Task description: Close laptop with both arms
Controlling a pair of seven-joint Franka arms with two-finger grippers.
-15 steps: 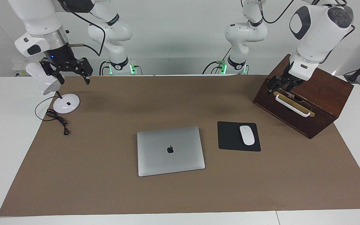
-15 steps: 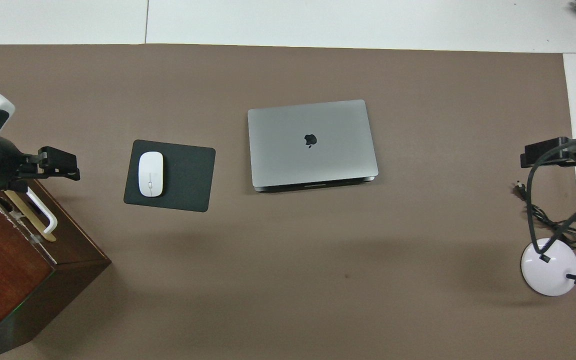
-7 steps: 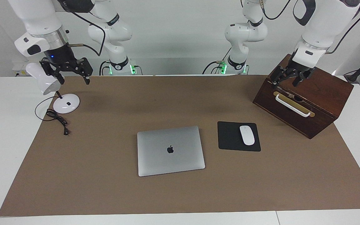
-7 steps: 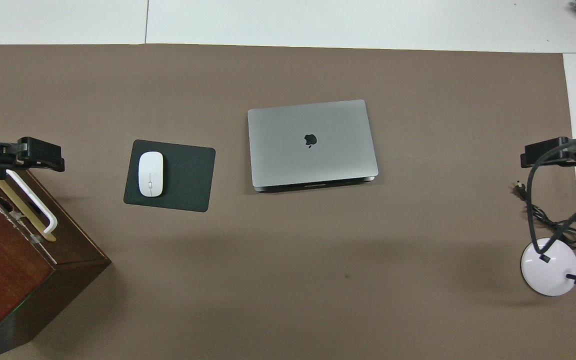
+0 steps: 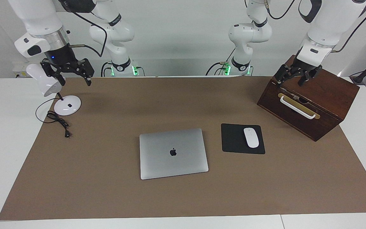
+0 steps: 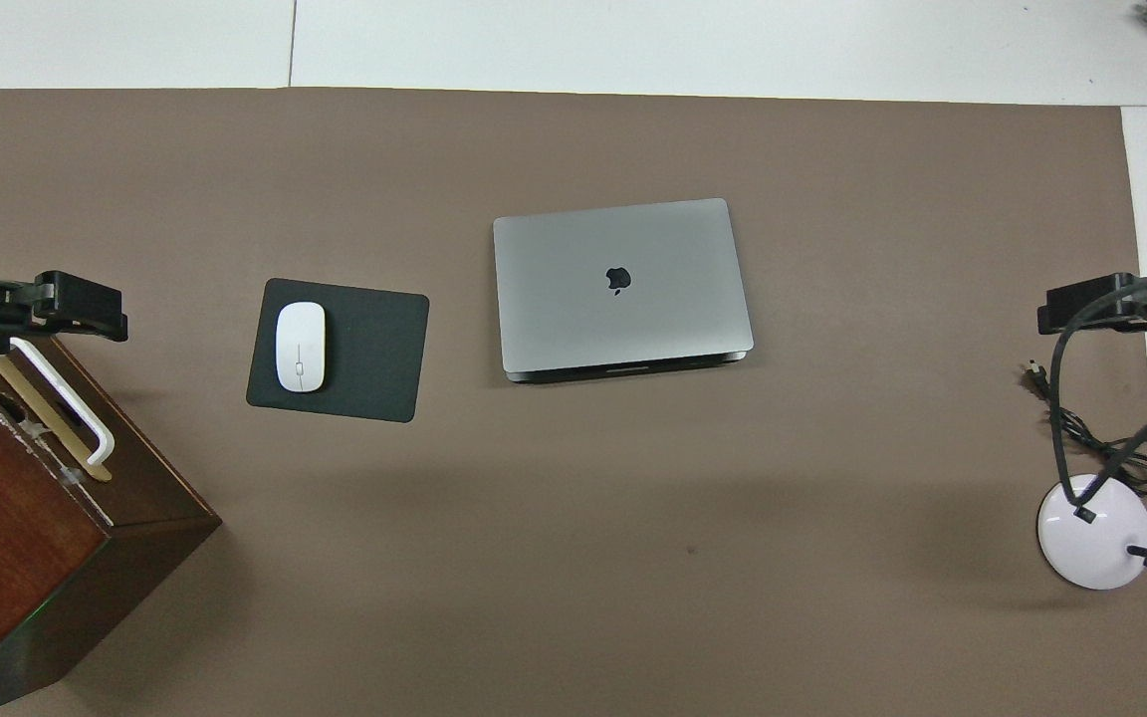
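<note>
We count: laptop (image 5: 173, 154) x1 | mouse pad (image 5: 235, 139) x1 | mouse (image 5: 251, 137) x1 | wooden box (image 5: 310, 97) x1 | desk lamp (image 5: 54, 95) x1 | arms x2: left gripper (image 5: 296, 76), right gripper (image 5: 68, 71)

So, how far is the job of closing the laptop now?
It looks done: the laptop lies shut, lid flat on its base. Nothing is in hand. The left pincer hangs open over the wooden box; the right pincer hangs open near the lamp. Nothing seems left.

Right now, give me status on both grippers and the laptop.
Left gripper open, over the wooden box. Right gripper open, up beside the lamp. Laptop shut flat on the mat, untouched. Nothing on it.
</note>
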